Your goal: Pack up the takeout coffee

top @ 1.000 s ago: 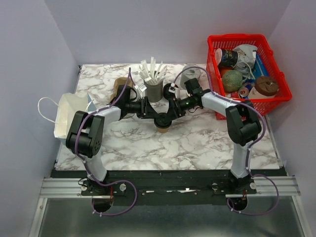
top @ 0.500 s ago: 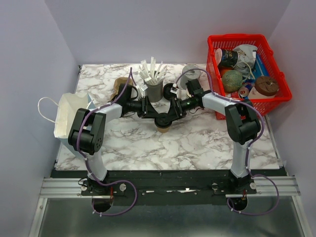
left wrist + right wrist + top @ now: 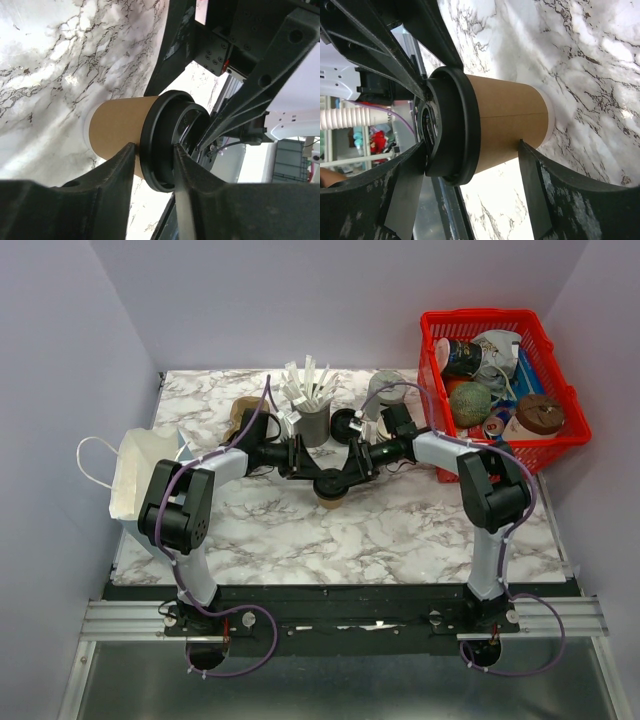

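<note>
The takeout coffee (image 3: 331, 497), a tan paper cup with a black lid, stands upright mid-table. Both grippers meet over it. My left gripper (image 3: 316, 478) comes in from the left. In the left wrist view (image 3: 152, 150) its fingers clamp the lid's rim (image 3: 155, 150), one under the rim against the cup wall and one on the lid's top. My right gripper (image 3: 347, 478) comes in from the right. In the right wrist view (image 3: 471, 146) its jaws are spread wide around the cup (image 3: 505, 125), one tip by the lid's top and one by the lower wall.
A white paper bag (image 3: 138, 475) lies at the table's left edge. A grey holder of white sticks (image 3: 311, 408) stands just behind the grippers, with a black lid stack (image 3: 343, 422) and a paper cup stack (image 3: 384, 388) beside it. A red basket (image 3: 497, 448) of items is at the right.
The right arm's wrist has shifted slightly to the right. The cup and the left gripper have stayed in place.
</note>
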Controlling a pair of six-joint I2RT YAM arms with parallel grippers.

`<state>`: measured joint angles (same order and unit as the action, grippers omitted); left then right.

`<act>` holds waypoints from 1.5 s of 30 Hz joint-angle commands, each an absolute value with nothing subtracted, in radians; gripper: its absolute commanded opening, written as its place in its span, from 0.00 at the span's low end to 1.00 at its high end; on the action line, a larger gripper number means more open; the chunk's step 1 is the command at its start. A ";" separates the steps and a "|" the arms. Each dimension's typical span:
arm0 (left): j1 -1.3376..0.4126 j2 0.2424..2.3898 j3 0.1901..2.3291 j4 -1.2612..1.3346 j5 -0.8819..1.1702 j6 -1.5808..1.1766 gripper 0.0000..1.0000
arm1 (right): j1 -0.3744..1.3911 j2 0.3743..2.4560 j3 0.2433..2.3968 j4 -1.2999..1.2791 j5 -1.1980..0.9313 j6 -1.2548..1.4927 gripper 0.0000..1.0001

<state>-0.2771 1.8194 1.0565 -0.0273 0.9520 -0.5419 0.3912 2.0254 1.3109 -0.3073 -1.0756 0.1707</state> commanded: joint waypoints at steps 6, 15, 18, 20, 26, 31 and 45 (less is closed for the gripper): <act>-0.290 1.796 1.144 -0.182 0.815 -0.348 0.55 | 0.388 1.878 1.285 -0.336 -1.029 0.020 0.92; -0.288 1.700 1.302 -0.490 0.776 -0.120 0.80 | 0.388 1.824 1.396 -0.505 -0.943 -0.127 1.00; -0.290 1.637 1.341 -0.601 0.784 -0.014 0.80 | 0.388 1.793 1.399 -0.526 -0.923 -0.152 1.00; -0.290 1.588 1.385 -0.667 0.776 0.056 0.80 | 0.388 1.772 1.407 -0.537 -0.893 -0.164 1.00; -0.284 1.456 1.433 -0.788 0.496 0.100 0.80 | 0.387 1.726 1.485 -0.613 -0.741 -0.205 0.98; -0.246 1.497 1.577 -0.902 0.295 0.156 0.73 | 0.388 1.619 1.552 -0.759 -0.620 -0.363 0.96; -0.180 1.692 1.772 -0.931 0.176 0.120 0.60 | 0.388 1.414 1.591 -0.874 -0.549 -0.445 0.94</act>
<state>-0.2085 1.6218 1.7199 -0.9134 0.2348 0.1333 0.3904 1.4387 1.6161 -0.8246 -0.5758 -0.4129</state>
